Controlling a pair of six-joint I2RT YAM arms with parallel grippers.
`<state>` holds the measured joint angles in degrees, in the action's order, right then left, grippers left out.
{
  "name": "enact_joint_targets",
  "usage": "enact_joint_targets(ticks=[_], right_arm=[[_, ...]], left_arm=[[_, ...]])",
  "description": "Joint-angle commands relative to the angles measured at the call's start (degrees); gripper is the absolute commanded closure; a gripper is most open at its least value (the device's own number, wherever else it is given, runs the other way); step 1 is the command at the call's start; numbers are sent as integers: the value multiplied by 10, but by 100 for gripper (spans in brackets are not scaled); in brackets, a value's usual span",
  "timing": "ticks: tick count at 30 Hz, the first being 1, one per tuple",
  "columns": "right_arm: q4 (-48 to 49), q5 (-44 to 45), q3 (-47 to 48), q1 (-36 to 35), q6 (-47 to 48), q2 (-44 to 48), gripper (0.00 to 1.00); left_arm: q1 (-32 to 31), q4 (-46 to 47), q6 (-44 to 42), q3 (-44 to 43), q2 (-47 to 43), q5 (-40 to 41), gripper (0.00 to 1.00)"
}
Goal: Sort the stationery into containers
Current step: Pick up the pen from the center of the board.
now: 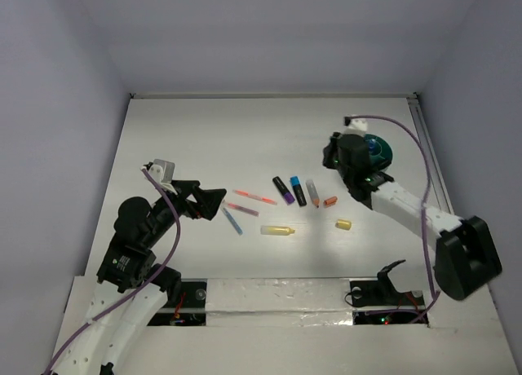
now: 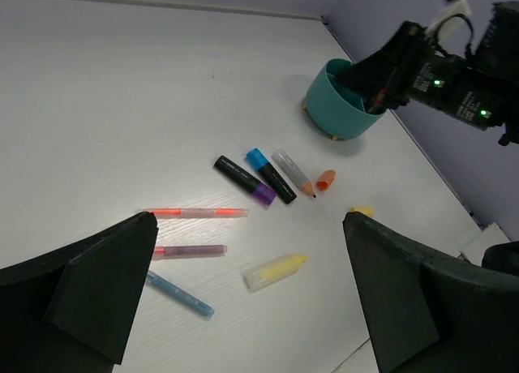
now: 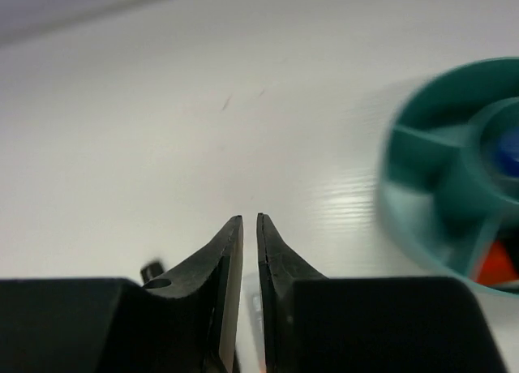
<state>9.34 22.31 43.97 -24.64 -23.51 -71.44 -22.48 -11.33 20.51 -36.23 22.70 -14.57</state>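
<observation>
Stationery lies loose mid-table: an orange pen (image 2: 195, 213), a purple pen (image 2: 190, 250), a blue pen (image 2: 180, 295), a yellow highlighter (image 2: 274, 272), a black-purple marker (image 2: 245, 180), a blue-black marker (image 2: 271, 175), a grey marker (image 2: 293, 173), an orange cap (image 2: 325, 179) and a yellow cap (image 2: 362, 212). The teal cup (image 1: 379, 151) (image 3: 454, 174) stands far right with blue and orange pieces inside. My left gripper (image 1: 214, 202) (image 2: 249, 227) hangs wide open over the pens' left side, holding nothing. My right gripper (image 1: 330, 159) (image 3: 250, 219) hovers just left of the cup, jaws almost together, nothing between them.
White walls close the table at the back and on both sides. A metal rail (image 1: 424, 147) runs along the right edge, behind the cup. The right arm's purple cable (image 1: 408, 134) loops over the cup. The arm bases sit on the near edge.
</observation>
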Motion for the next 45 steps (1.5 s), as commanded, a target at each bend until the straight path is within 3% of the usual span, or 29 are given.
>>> enact_joint_targets(ticks=[1,7,10,12,19,27,34,45], right_arm=[[-115,-101,102,-72,48,-102,81],[-248,-144,251,-134,89,-271,80],[-302,-173,317,-141,102,-313,69],[-330,-180,361,-141,110,-351,57],[-430,-198,465,-141,159,-440,43],[-517,-197,590,-141,205,-537,42],[-550,-190,628,-141,215,-568,42],[-599,-198,678,-141,219,-604,52]], left_arm=[[2,33,1,2,5,-5,1],[7,32,1,2,8,-6,1],[7,32,0,2,8,-5,1],[7,33,0,2,9,-6,1],[7,33,1,2,9,-7,1],[7,33,0,2,9,-8,1],[7,33,-1,1,7,-8,1],[7,32,-1,1,4,-6,1]])
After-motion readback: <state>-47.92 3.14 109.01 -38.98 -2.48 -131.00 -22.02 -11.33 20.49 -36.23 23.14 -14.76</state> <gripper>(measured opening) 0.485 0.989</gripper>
